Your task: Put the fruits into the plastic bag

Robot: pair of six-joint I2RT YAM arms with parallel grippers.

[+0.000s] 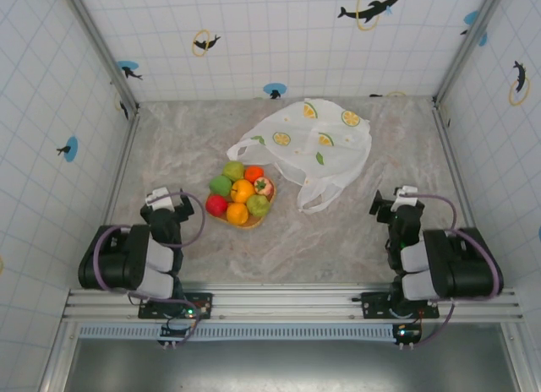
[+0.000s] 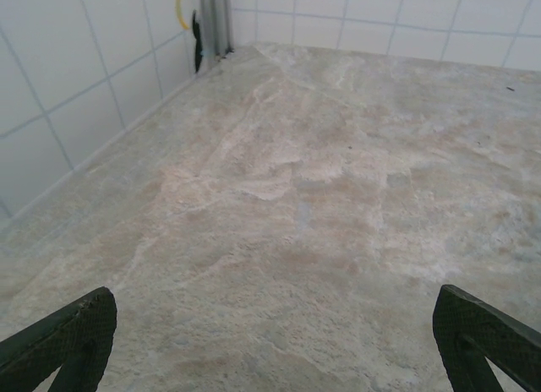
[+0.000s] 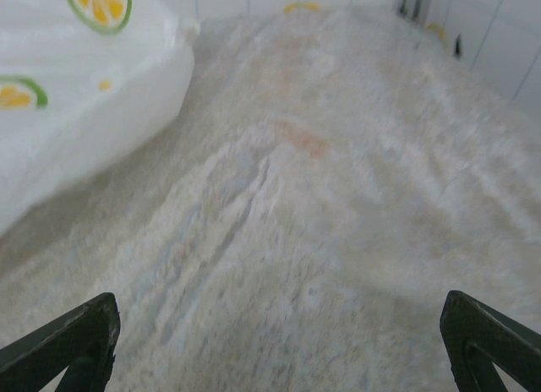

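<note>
Now | left claw (image 1: 166,204) spread | right claw (image 1: 396,203) spread | fruits (image 1: 241,196) between them, touching neither

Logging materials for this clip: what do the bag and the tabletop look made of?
Plastic bag: thin translucent white film, likely plastic; lies crumpled in folds, printed with lemon slices. Table: smooth matte surface with beige marble veining; real stone or printed laminate, cannot tell.

No legible words, numerals, brand marks or labels anywhere; pictorial prints only: lemon slices (image 1: 281,138) and green leaves (image 1: 319,158) on the plastic bag (image 1: 296,122); dark dolphin stickers (image 1: 368,9) with yellow rings and blue discs on the tiled walls (image 1: 254,37); too small to show any lettering.
</note>
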